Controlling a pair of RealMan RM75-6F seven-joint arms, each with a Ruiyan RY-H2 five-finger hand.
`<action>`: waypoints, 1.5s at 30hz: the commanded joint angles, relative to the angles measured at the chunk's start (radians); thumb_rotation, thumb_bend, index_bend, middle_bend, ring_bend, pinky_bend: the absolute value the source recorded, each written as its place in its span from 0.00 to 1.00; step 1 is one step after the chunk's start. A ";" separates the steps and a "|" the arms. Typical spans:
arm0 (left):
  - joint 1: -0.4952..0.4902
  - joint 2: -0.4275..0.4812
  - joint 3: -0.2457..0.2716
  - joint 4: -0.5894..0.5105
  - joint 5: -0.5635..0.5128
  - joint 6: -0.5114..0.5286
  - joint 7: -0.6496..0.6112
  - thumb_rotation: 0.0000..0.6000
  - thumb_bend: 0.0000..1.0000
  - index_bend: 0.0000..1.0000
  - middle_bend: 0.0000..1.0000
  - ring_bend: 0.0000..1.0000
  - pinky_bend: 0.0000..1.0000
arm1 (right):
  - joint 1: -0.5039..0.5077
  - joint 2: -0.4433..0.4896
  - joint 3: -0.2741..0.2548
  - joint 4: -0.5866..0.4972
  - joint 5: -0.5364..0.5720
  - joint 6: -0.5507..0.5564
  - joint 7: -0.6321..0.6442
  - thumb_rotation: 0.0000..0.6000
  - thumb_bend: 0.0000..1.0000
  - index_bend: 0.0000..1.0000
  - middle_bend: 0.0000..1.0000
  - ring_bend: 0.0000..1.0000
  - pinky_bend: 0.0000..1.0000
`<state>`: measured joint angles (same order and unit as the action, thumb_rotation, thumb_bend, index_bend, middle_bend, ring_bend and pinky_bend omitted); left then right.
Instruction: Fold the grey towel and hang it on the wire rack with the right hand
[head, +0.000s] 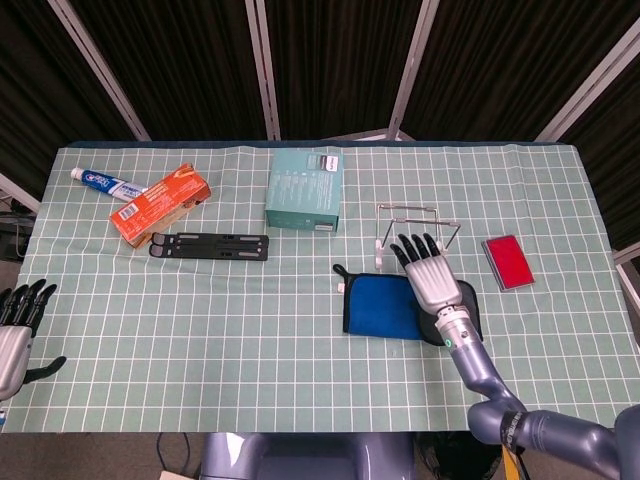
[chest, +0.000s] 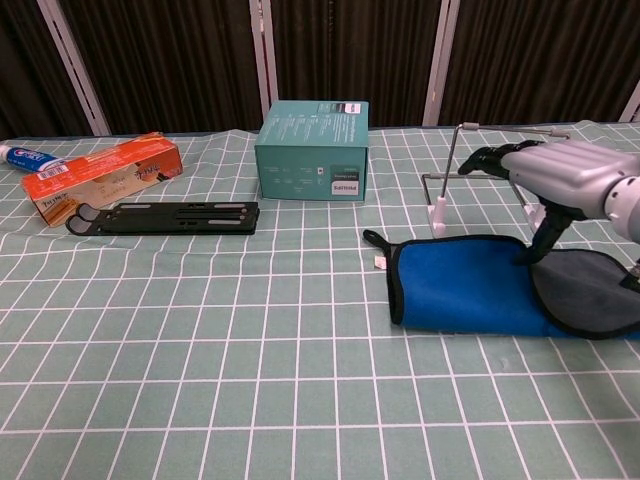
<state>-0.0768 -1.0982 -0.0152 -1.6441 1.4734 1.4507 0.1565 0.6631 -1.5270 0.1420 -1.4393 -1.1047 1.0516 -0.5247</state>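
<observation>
On my head view I see a green checked tablecloth (head: 300, 380) over the whole table; at its far left lies a toothpaste tube (head: 108, 185), blue and white with a white cap, and just beside it an orange carton (head: 160, 203), both set at an angle; in front of the carton I have a flat black folding stand (head: 209, 245), lying lengthwise and close to the carton's near edge; a teal box (head: 306, 189) stands near the middle at the back, close to the stand's right end; far to the right a small red card-like object (head: 507, 262) lies flat on the cloth; behind the table I see black curtains (head: 330, 60) with pale metal struts.
</observation>
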 joint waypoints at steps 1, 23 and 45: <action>0.003 0.004 0.002 -0.004 0.008 0.007 -0.005 1.00 0.00 0.00 0.00 0.00 0.00 | -0.054 0.106 -0.073 -0.132 -0.106 0.046 0.041 1.00 0.00 0.15 0.00 0.00 0.00; 0.014 0.016 0.014 -0.021 0.042 0.032 -0.017 1.00 0.00 0.00 0.00 0.00 0.00 | -0.207 0.090 -0.295 0.155 -0.516 0.192 0.085 1.00 0.00 0.36 0.00 0.00 0.00; 0.013 0.011 0.010 -0.014 0.033 0.026 -0.012 1.00 0.00 0.00 0.00 0.00 0.00 | -0.220 0.002 -0.241 0.319 -0.551 0.211 0.267 1.00 0.41 0.58 0.10 0.00 0.00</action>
<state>-0.0641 -1.0875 -0.0048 -1.6577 1.5063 1.4767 0.1441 0.4452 -1.5250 -0.1070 -1.1169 -1.6648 1.2648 -0.2732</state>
